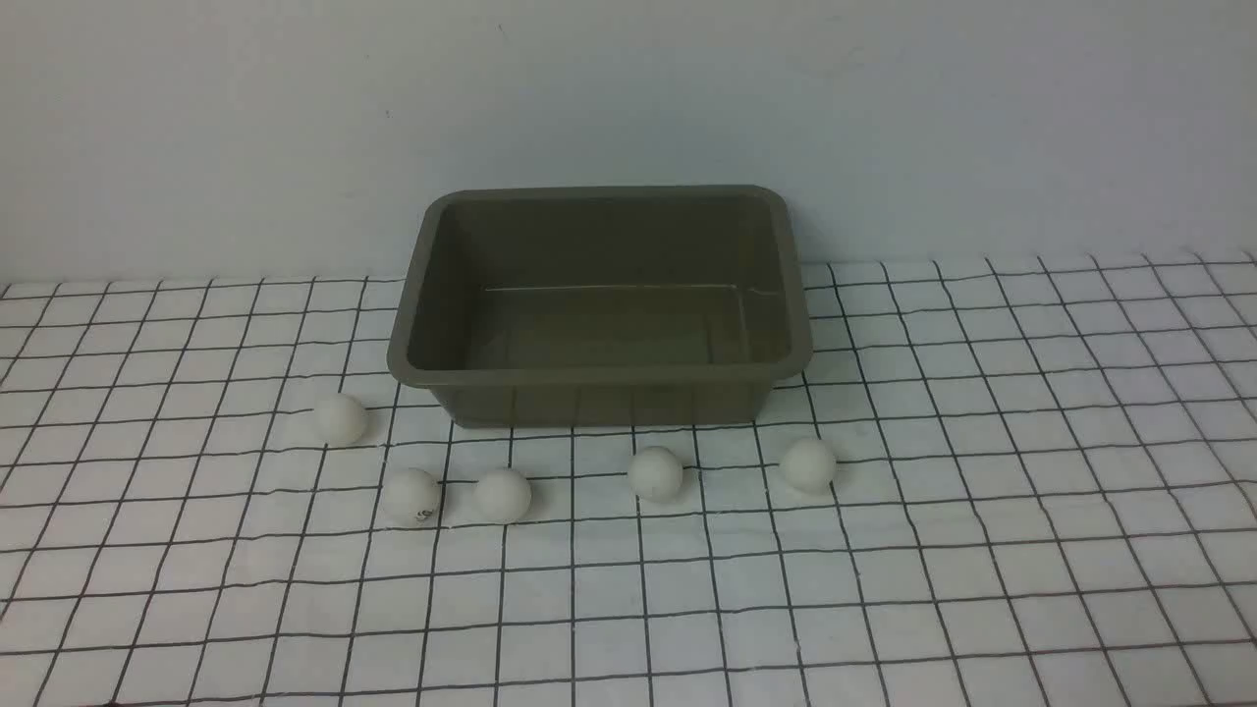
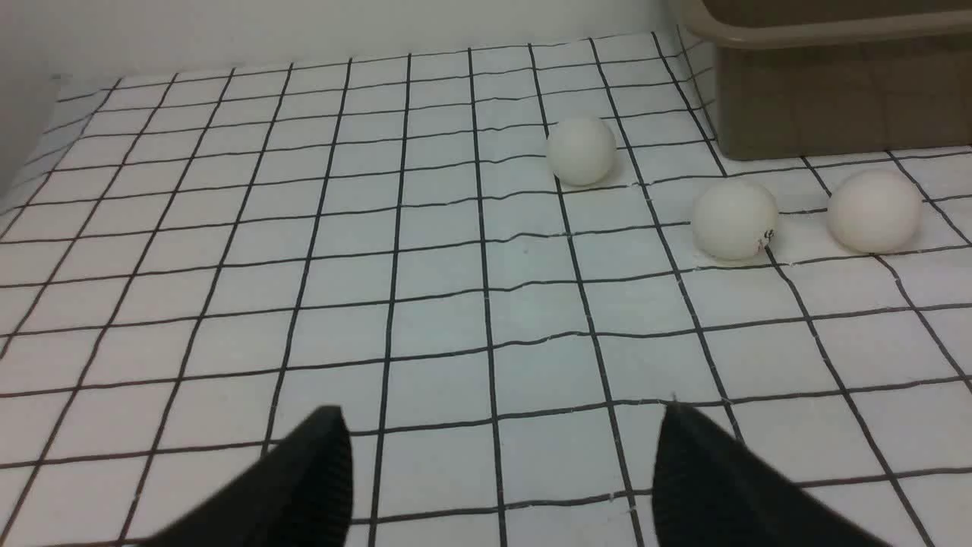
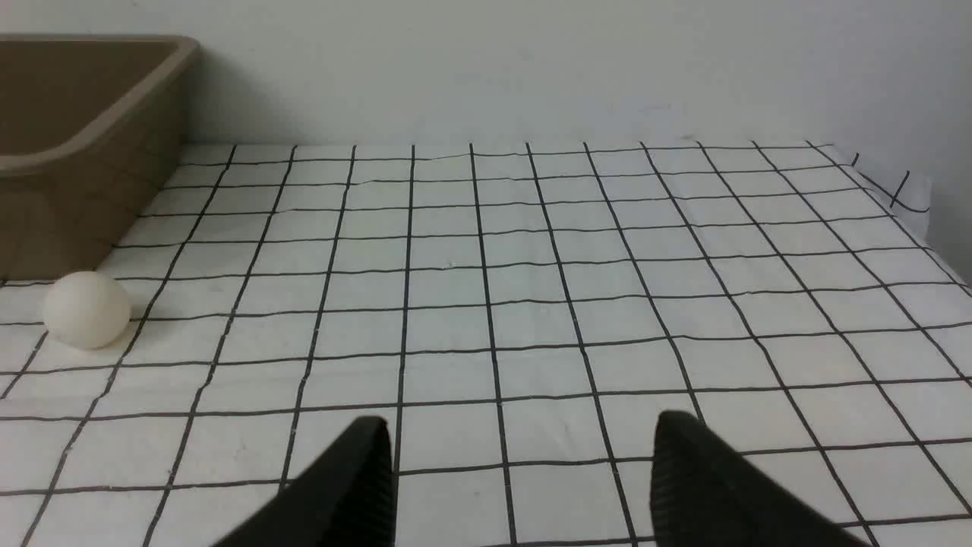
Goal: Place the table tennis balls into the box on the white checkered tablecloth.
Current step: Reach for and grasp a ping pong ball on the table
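Note:
The olive-brown box [image 1: 601, 365] stands empty at the back middle of the white checkered tablecloth [image 1: 884, 589]. Several white table tennis balls lie on the cloth in front of it: one at the left [image 1: 341, 419], one with a dark mark [image 1: 410, 494], one beside it [image 1: 503, 494], one in the middle [image 1: 655, 472] and one at the right [image 1: 808, 464]. No arm shows in the front view. My left gripper [image 2: 501, 414] is open over bare cloth, well short of three balls [image 2: 582, 150] [image 2: 734, 219] [image 2: 874, 210]. My right gripper [image 3: 524, 425] is open too, with one ball [image 3: 86, 309] far off beside the box [image 3: 83, 152].
A plain pale wall [image 1: 628, 98] rises right behind the box. The cloth's far right edge [image 3: 904, 190] shows in the right wrist view. The cloth is slightly wrinkled.

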